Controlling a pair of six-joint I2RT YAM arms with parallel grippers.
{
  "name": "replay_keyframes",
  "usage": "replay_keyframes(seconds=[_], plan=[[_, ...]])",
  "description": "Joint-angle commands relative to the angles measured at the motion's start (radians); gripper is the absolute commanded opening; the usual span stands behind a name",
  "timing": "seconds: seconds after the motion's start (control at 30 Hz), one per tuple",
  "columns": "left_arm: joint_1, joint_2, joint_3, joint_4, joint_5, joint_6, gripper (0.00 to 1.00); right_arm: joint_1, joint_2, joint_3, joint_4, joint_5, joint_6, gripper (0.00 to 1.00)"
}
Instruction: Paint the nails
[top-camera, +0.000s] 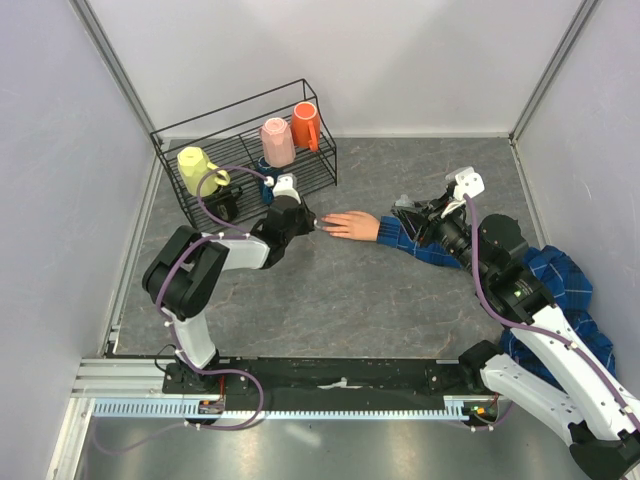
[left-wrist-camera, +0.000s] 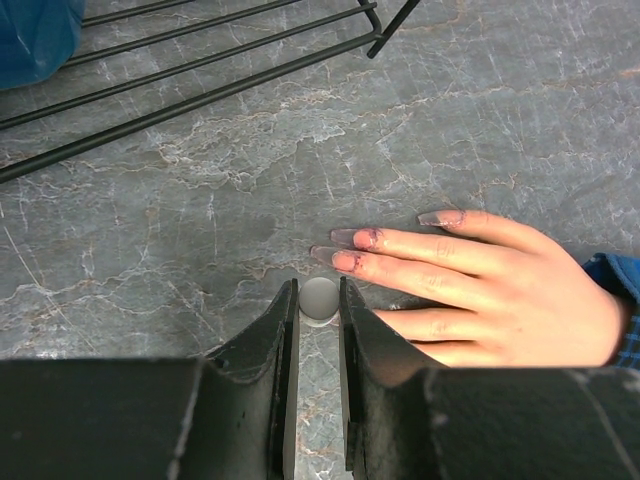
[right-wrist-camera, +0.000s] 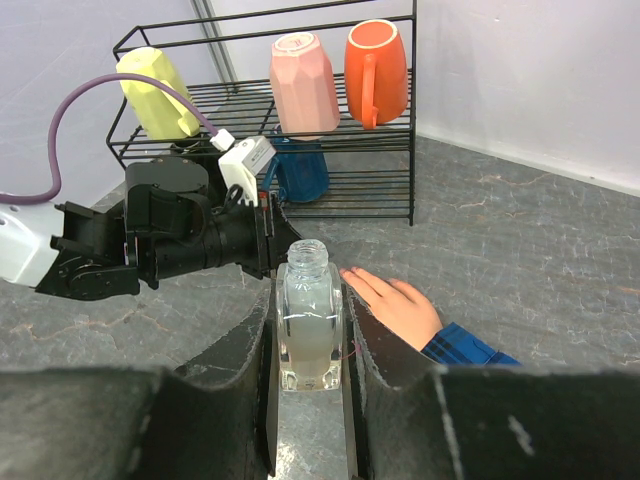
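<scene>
The left claw (left-wrist-camera: 318, 284) is closed narrowly on a pale round piece (left-wrist-camera: 320, 303). It is held just beside the nails (left-wrist-camera: 345, 238) of the hand (left-wrist-camera: 490, 290), which is laid flat on the surface (left-wrist-camera: 200, 200). Purple smears are seen at the fingertips. An uncapped bottle (right-wrist-camera: 308, 340) is clamped upright in the right claw (right-wrist-camera: 310, 300).

On my screens the light is bright, even and diffuse, coming from overhead. Shadows under the arms on the grey table (top-camera: 350, 300) are faint and soft-edged. The metal rail (top-camera: 300, 408) glares mildly. The top view bows at its edges. Both wrist views' black foregrounds look soft, but the nails (left-wrist-camera: 345, 237) are sharp.
</scene>
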Motion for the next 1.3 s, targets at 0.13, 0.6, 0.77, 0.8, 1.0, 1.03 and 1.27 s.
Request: replay_keyframes(seconds=[0.13, 0.6, 0.77, 0.8, 1.0, 1.03, 1.27], plan=[[0.008, -0.239, -0.003, -0.062, 0.006, 0.03, 0.02, 0.002, -0.013, 0.008, 0.031, 0.0, -0.002, 0.0], [-0.011, -0.578, 0.333, -0.559, 0.613, -0.025, 0.02, 0.004, 0.001, 0.031, 0.011, -0.165, -0.057, 0.0], [-0.029, -0.664, 0.394, -0.686, 0.753, 0.099, 0.02, 0.025, 0.035, 0.062, -0.001, -0.347, -0.08, 0.0], [-0.034, -0.676, 0.414, -0.708, 0.771, 0.132, 0.02, 0.037, 0.044, 0.082, -0.016, -0.369, -0.086, 0.0], [-0.103, -0.686, 0.483, -0.809, 0.798, 0.237, 0.02, 0.122, 0.125, 0.168, -0.111, -0.487, -0.147, 0.0], [-0.106, -0.687, 0.486, -0.809, 0.801, 0.239, 0.02, 0.128, 0.13, 0.168, -0.113, -0.486, -0.155, 0.0], [-0.114, -0.68, 0.503, -0.772, 0.808, 0.208, 0.02, 0.165, 0.164, 0.168, -0.133, -0.457, -0.164, 0.0]])
